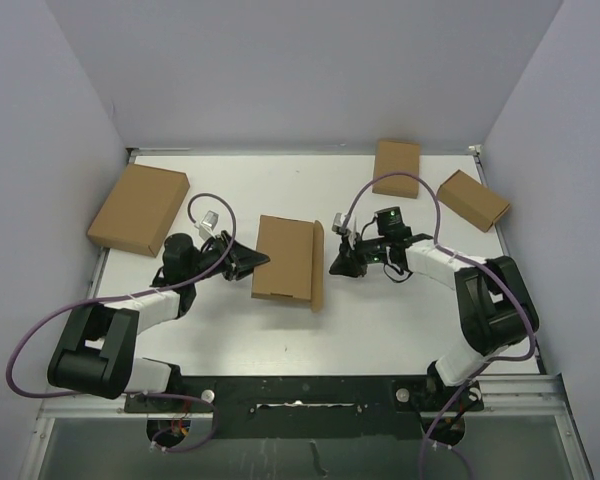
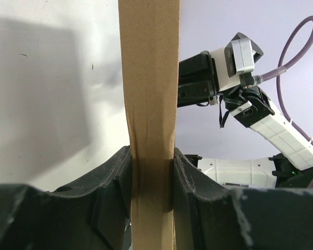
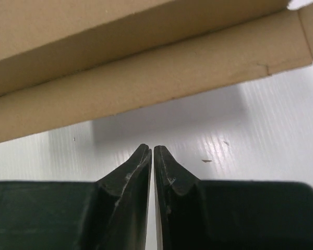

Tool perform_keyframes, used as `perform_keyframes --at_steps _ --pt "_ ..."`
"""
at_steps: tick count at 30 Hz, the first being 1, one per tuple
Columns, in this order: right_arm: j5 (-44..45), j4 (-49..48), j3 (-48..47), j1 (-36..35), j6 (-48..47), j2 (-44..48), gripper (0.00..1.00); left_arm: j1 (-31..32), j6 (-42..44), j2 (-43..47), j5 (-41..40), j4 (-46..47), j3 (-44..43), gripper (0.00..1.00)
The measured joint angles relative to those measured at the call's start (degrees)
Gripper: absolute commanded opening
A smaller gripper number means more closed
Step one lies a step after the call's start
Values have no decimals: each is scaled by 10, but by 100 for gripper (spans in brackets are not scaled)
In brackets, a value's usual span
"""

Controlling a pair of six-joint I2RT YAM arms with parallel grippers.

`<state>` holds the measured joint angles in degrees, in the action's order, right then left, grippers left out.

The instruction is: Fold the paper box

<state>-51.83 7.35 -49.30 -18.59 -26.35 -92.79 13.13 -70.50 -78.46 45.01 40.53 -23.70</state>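
The paper box (image 1: pixel 285 260) is held up above the middle of the table (image 1: pixel 380 320), pinched at its left edge.
The left claw (image 2: pixel 151 177) is clamped on a cardboard wall that runs out of frame above and below. The right claw (image 3: pixel 153 153) is pressed together and holds nothing, just short of the box's raised right flap, partly cut off.

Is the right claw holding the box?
No, the right claw is closed on nothing, with table showing between it and the paper box.
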Motion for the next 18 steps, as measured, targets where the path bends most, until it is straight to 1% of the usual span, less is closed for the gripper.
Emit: perform_keyframes --at_steps 9,18 --pt "6 0 -1 -25 12 3 10 13 -11 -30 5 31 0 28" --pt "-4 -17 2 -26 16 50 10 29 -13 -65 2 40 -7 28"
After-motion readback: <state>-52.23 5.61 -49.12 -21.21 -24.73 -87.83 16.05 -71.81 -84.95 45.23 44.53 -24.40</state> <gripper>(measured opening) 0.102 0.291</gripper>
